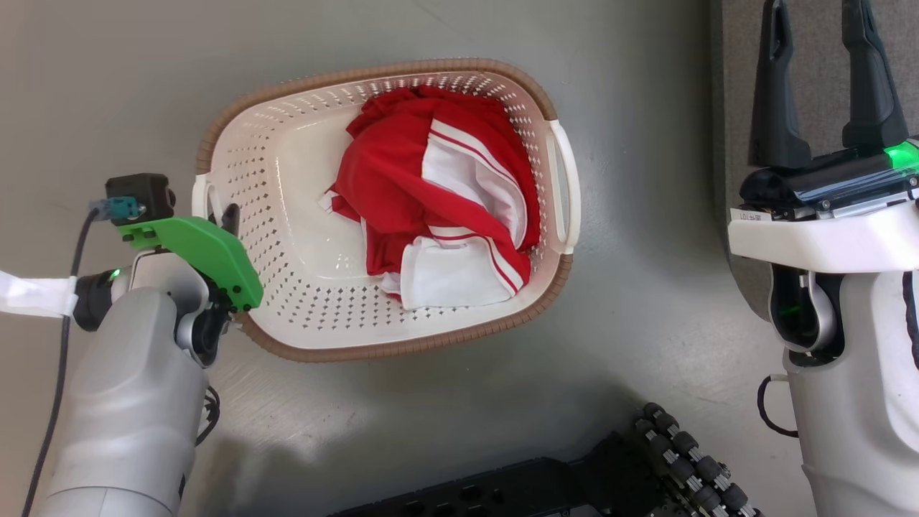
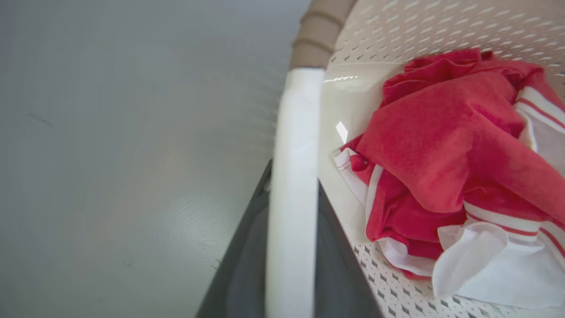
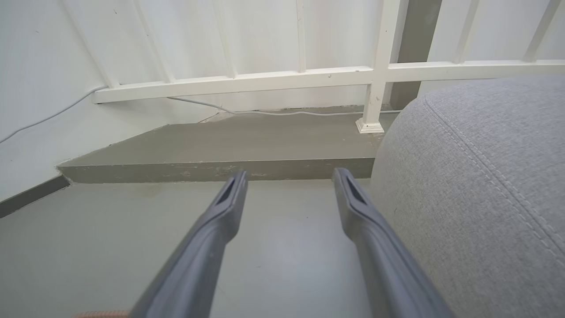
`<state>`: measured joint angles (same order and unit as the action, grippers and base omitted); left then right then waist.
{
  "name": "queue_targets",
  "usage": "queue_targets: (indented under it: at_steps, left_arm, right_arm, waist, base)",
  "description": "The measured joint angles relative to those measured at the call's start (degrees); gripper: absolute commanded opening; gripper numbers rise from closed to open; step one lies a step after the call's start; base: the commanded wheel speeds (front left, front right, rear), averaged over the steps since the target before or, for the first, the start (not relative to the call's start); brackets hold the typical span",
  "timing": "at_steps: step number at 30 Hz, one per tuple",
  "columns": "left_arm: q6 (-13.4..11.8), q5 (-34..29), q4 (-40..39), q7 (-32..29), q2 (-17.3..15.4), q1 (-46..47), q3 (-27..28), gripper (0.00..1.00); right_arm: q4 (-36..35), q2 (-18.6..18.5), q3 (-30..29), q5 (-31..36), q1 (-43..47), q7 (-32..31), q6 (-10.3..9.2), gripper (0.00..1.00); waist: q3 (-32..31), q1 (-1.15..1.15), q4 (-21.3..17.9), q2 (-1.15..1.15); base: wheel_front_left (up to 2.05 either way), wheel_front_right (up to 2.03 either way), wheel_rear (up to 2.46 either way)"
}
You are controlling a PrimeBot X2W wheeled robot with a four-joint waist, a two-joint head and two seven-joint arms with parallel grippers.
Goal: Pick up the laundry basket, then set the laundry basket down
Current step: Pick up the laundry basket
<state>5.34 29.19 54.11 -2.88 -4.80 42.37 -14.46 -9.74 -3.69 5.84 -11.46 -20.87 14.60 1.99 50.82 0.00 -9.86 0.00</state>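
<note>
Stiff, light plastic holding one soft red-and-white garment (image 1: 431,187), the laundry basket (image 1: 287,237) sits on the floor (image 1: 646,323), its left handle (image 2: 293,176) clamped in the left gripper (image 1: 221,215), likely to tilt when lifted; the right gripper (image 1: 818,72) stands spread, far right.

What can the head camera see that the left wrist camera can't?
Head view: the whole basket with its right handle, the open right pincer and the robot's black wheels. Left wrist view: a close look at the left handle, pinched between the dark fingers of the left pincer. Both: the basket's holey wall, the red and white clothes inside, and the grey floor.
</note>
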Motion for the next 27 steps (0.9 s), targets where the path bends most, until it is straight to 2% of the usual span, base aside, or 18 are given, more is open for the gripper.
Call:
queue_targets:
  at_steps: [13,27]
  left_arm:
    - [0.3,1.5,3.1,1.1,-0.2,3.7,1.0,0.00]
    - [0.8,-0.3,6.0,3.2,-1.7,7.1,-1.8,0.00]
  right_arm:
    - [0.0,0.2,-0.4,0.0,0.0,0.0,0.13,1.00]
    - [0.2,0.4,-0.6,-0.1,0.0,0.0,0.58,1.00]
  waist:
    - [-0.2,0.00,0.2,0.00]
    - [-0.6,0.00,0.1,0.00]
  base:
    - [0.00,0.00,0.00]
    - [0.00,0.00,0.00]
